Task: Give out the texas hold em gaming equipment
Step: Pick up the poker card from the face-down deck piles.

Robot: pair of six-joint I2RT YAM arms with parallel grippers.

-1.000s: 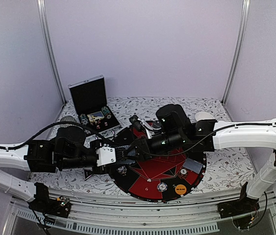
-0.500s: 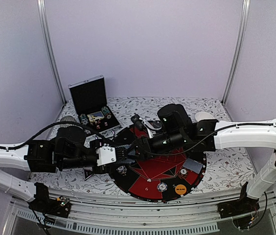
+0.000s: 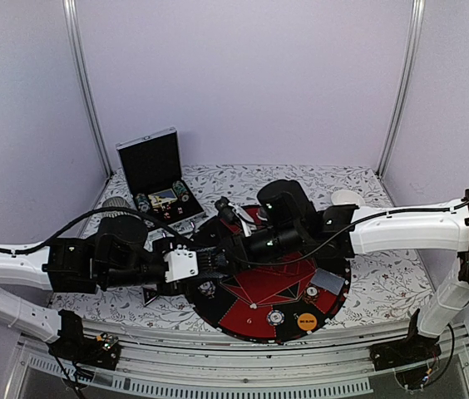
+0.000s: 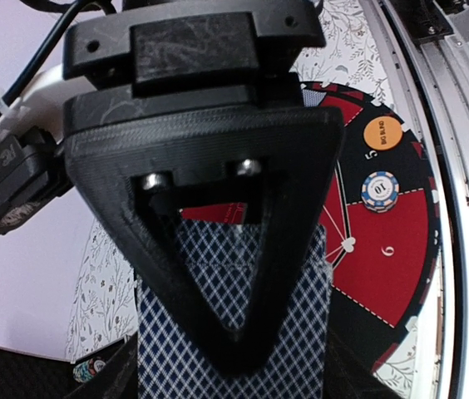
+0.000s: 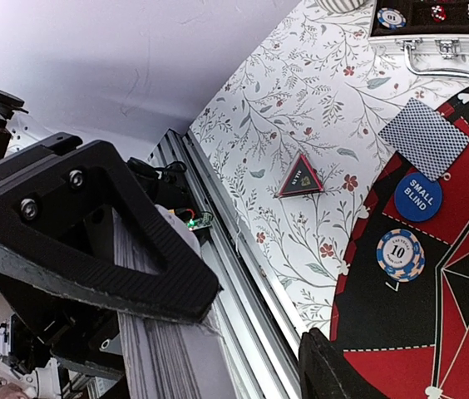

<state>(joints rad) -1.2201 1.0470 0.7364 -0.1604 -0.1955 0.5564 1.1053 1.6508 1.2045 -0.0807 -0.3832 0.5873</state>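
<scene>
Left gripper [image 4: 234, 362] pinches card deck [image 4: 297, 332] | right gripper [image 5: 259, 328] spread, deck's edge just beside its upper finger | right arm nearer

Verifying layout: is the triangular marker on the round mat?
No, the triangular marker lies on the floral tablecloth, apart from the round mat.

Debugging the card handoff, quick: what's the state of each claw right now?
Left claw: shut on the deck of playing cards.
Right claw: about half open, with the deck's edge just beside its upper finger.
</scene>
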